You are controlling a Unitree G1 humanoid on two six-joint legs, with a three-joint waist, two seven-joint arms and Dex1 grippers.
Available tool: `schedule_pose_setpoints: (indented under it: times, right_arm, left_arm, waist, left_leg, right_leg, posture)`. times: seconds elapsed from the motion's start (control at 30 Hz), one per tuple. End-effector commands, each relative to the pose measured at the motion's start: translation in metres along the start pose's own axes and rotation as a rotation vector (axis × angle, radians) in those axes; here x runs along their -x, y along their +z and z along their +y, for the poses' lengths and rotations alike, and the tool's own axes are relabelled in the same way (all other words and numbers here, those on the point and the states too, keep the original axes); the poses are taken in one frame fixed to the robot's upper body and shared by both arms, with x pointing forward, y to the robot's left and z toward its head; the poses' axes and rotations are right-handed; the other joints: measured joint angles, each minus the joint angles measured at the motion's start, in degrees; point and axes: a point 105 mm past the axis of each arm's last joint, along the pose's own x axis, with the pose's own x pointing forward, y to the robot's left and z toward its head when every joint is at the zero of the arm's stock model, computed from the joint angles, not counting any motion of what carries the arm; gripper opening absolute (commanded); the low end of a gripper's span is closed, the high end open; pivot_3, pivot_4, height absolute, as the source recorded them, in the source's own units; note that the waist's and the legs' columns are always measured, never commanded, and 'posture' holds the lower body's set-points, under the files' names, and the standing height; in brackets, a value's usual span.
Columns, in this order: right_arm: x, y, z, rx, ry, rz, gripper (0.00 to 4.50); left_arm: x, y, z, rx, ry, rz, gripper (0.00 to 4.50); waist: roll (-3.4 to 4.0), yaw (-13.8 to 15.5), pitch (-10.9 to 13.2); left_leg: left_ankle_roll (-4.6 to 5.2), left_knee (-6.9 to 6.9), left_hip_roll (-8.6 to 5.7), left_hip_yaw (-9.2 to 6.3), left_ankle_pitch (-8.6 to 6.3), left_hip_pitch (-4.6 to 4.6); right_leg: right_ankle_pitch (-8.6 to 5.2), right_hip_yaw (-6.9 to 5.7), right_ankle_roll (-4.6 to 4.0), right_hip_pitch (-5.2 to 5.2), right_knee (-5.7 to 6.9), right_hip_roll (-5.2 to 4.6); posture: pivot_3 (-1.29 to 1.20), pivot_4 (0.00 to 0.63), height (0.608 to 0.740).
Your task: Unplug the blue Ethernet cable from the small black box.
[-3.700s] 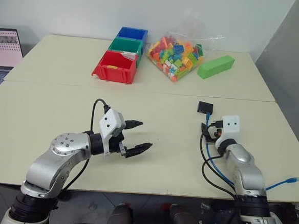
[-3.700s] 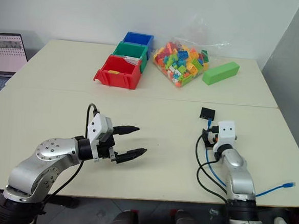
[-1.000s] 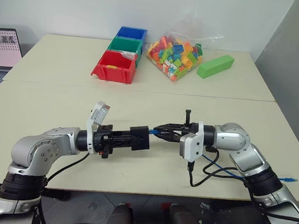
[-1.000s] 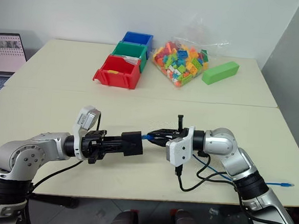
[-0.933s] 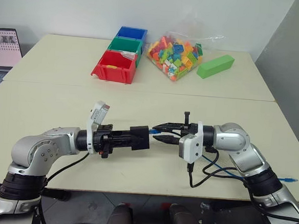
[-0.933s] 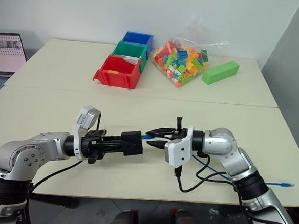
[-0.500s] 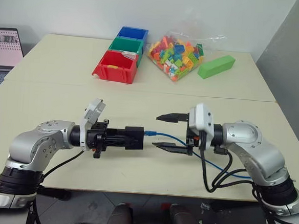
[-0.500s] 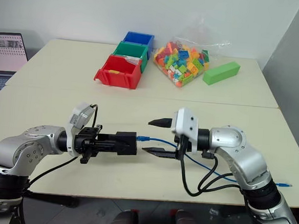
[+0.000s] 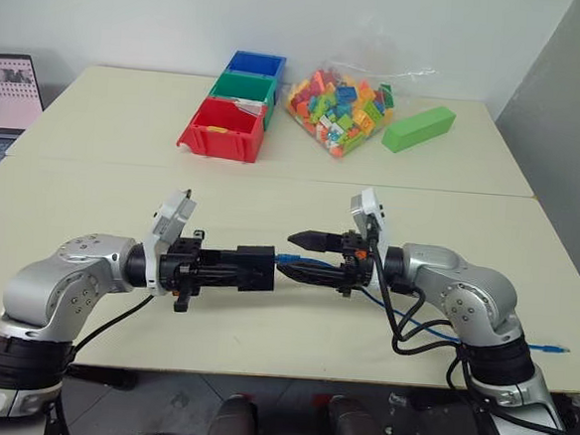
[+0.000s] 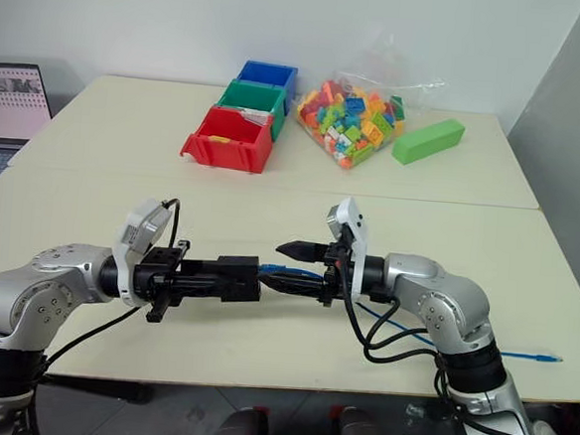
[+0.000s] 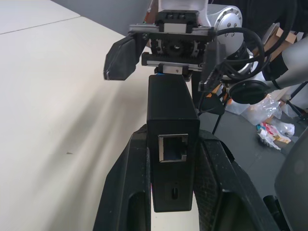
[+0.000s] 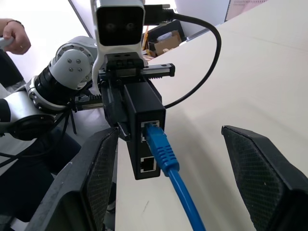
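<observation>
My left gripper (image 9: 259, 267) is shut on the small black box (image 9: 252, 266), held level above the table with its fingers (image 11: 127, 192) clamping the box's sides (image 11: 171, 120). The blue Ethernet cable (image 12: 183, 197) is plugged into a port on the box's face (image 12: 144, 113). Its plug (image 9: 285, 258) points toward my right gripper (image 9: 305, 256). That gripper is open, one finger (image 12: 98, 178) on each side of the plug and apart from it. The cable trails back under my right arm to the table's right edge (image 9: 558, 348).
Red, green and blue bins (image 9: 222, 129) stand at the back. Beside them are a bag of coloured bricks (image 9: 338, 106) and a green block (image 9: 418, 128). A laptop (image 9: 5, 93) sits far left. A person's hand (image 12: 14, 36) shows beyond the left arm.
My right gripper let go of the cable's plug, opened wide, rolled and drew back, and has since come in toward the box, straddling the plug. The left gripper had taken hold of the box.
</observation>
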Motion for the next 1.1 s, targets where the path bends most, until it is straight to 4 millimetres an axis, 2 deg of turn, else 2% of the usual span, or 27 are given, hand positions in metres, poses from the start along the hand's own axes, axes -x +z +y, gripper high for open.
schedule_pose_setpoints:
  times: [0.03,0.6,1.1]
  right_arm:
    - [0.0022,0.0099,0.0047,-0.004,0.05,-0.023,3.61]
    - [0.0002,0.0102,0.0092,-0.013,0.097,-0.002,3.61]
    - [-0.0051,0.0107,0.0141,-0.007,0.127,0.017,0.47]
  left_arm:
    - [0.0046,0.0103,-0.0063,-0.041,0.003,0.0,0.79]
    - [0.0069,0.01,-0.0084,-0.04,0.011,0.008,0.79]
    - [0.0042,0.0078,-0.0094,-0.034,0.008,0.012,0.79]
  waist:
    - [0.0,0.0,0.0]
    - [0.01,-0.1,0.0]
    - [0.01,-0.2,0.0]
  left_leg:
    - [0.0,0.0,0.0,0.01,0.0,0.0]
    - [0.0,-0.01,0.0,0.02,0.0,0.0]
    - [0.0,-0.02,0.0,0.01,0.0,0.0]
  right_leg:
    - [0.0,0.0,0.0,0.0,0.0,0.0]
    - [-0.01,-0.01,0.01,-0.01,-0.01,0.01]
    - [-0.01,0.0,0.01,-0.02,-0.01,0.01]
  posture:
    - [0.0,0.15,0.74]
    - [0.0,0.15,0.74]
    - [0.0,0.15,0.74]
